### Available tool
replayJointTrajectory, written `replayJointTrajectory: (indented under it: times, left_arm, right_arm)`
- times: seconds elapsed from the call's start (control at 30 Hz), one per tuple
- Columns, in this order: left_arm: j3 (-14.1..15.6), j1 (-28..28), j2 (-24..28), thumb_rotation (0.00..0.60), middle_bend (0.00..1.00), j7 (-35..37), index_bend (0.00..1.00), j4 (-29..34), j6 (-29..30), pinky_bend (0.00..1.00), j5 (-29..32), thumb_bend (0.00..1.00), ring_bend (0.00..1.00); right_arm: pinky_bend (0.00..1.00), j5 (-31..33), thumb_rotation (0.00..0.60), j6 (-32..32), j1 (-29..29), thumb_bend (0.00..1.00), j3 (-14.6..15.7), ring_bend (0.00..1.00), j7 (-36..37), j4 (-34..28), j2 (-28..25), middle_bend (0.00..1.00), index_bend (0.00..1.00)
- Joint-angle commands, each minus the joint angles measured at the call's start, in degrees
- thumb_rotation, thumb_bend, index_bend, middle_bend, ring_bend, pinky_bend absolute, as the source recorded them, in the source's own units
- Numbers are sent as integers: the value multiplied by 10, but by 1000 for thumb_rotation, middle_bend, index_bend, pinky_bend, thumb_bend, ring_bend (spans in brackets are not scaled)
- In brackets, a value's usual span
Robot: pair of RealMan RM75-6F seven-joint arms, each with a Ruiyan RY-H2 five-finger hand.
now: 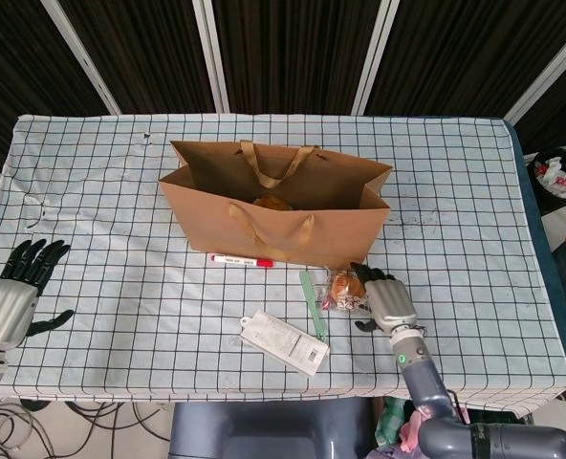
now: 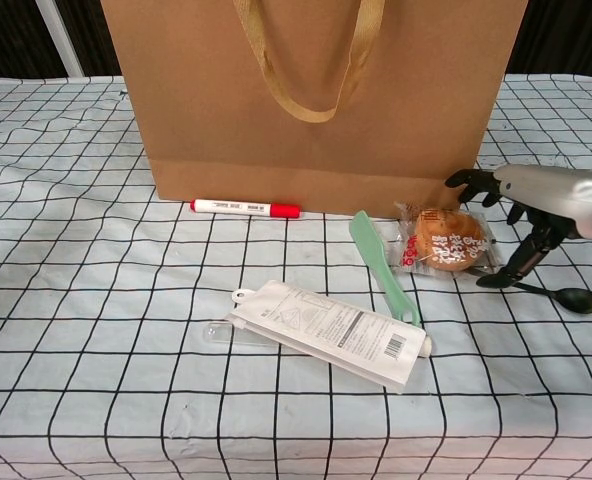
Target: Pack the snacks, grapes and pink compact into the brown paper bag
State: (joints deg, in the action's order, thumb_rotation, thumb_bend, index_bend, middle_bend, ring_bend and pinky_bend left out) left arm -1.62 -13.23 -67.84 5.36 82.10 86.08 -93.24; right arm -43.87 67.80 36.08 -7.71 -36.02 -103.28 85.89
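Observation:
The brown paper bag [image 1: 273, 215] stands open in the middle of the table, with something orange-brown showing inside; it also fills the top of the chest view [image 2: 316, 100]. A wrapped round snack [image 1: 345, 290] [image 2: 446, 242] lies just in front of the bag's right corner. My right hand [image 1: 383, 296] [image 2: 536, 215] hovers right beside that snack, fingers apart, thumb tip down near the table, holding nothing. My left hand [image 1: 20, 287] hovers open at the table's left edge, far from everything. No grapes or pink compact are visible.
A red-capped white marker [image 1: 242, 260] [image 2: 246, 208] lies along the bag's front. A green flat tool [image 2: 381, 265], a white packaged item [image 2: 326, 332] and a black spoon [image 2: 561, 296] lie near the snack. The table's front edge is close.

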Motion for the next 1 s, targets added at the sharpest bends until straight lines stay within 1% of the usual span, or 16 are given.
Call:
replayJointTrajectory:
  times: [0.03, 0.33, 0.53, 0.63, 0.7, 0.8, 0.9, 1.0]
  left_arm:
    - [-1, 0, 0, 600, 63, 0, 64, 0, 0, 0, 2, 123, 0]
    - [-1, -1, -1, 600, 62, -1, 63, 1, -4, 0, 3, 123, 0]
    - [-3, 0, -1, 600, 62, -1, 63, 1, -2, 0, 5, 123, 0]
    - [-3, 0, -1, 600, 62, -1, 63, 1, -3, 0, 6, 123, 0]
    - [-3, 0, -1, 600, 62, -1, 63, 2, -3, 0, 6, 123, 0]
    - [-3, 0, -1, 600, 61, -1, 63, 2, -4, 0, 7, 123, 0]
    - [-3, 0, -2, 600, 61, -2, 63, 2, -5, 0, 8, 123, 0]
    - [-3, 0, -2, 600, 60, -3, 63, 3, -6, 0, 8, 123, 0]
  right_arm:
    - [230, -3, 600, 3, 4, 115, 2, 130, -5, 19, 16, 99, 58]
    - [230, -12, 600, 0, 8, 115, 2, 168, -3, 53, 43, 142, 103]
    - [230, -28, 600, 1, 11, 131, -1, 224, 6, 75, 65, 193, 158]
    - [239, -32, 600, 1, 11, 185, -4, 270, 11, 83, 73, 241, 210]
    - [255, -37, 600, 5, 9, 247, -8, 316, 18, 86, 78, 291, 277]
    - [267, -55, 600, 18, 3, 321, -12, 357, 36, 93, 87, 344, 355]
    - [268, -70, 600, 25, -4, 354, -15, 364, 53, 93, 89, 355, 402]
    - [268, -86, 600, 33, -14, 357, -15, 363, 70, 85, 83, 356, 424]
